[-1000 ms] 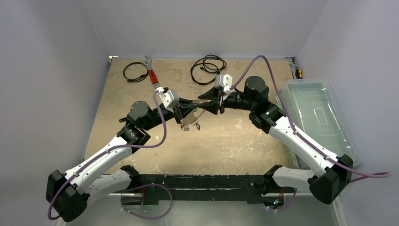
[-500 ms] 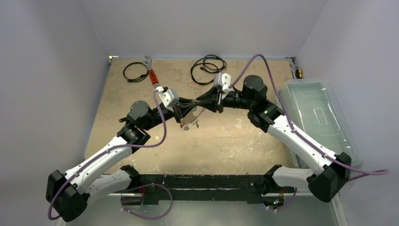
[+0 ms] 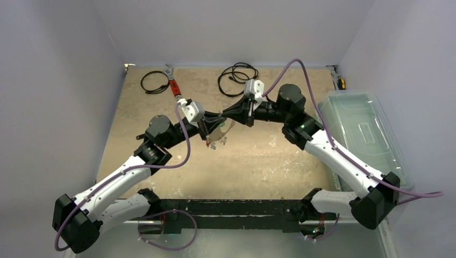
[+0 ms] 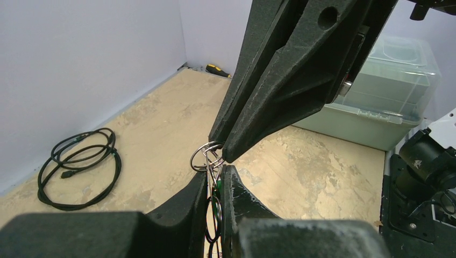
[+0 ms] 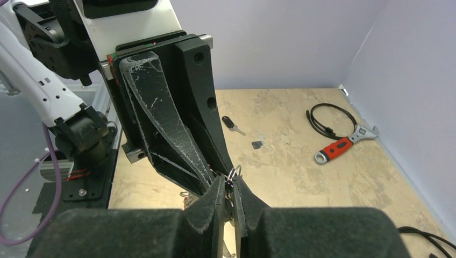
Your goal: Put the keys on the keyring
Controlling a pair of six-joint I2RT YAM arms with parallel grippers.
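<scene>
My left gripper is shut on the keyring, held above the table's middle. A green tag and thin wire loops sit between its fingers. Tagged keys dangle below it. My right gripper meets it tip to tip, and its jaws have closed to a narrow slit around a small silver split ring. That ring shows just above the left fingertips. A dark-tagged key lies loose on the table.
A red-handled wrench and two black coiled cables lie at the back. A clear lidded bin stands at the right. A yellow-handled screwdriver lies in the far corner. A small dark chip rests near the loose key.
My right gripper has barely moved and its jaws have narrowed onto the small ring. The left arm has stayed still, shut.
</scene>
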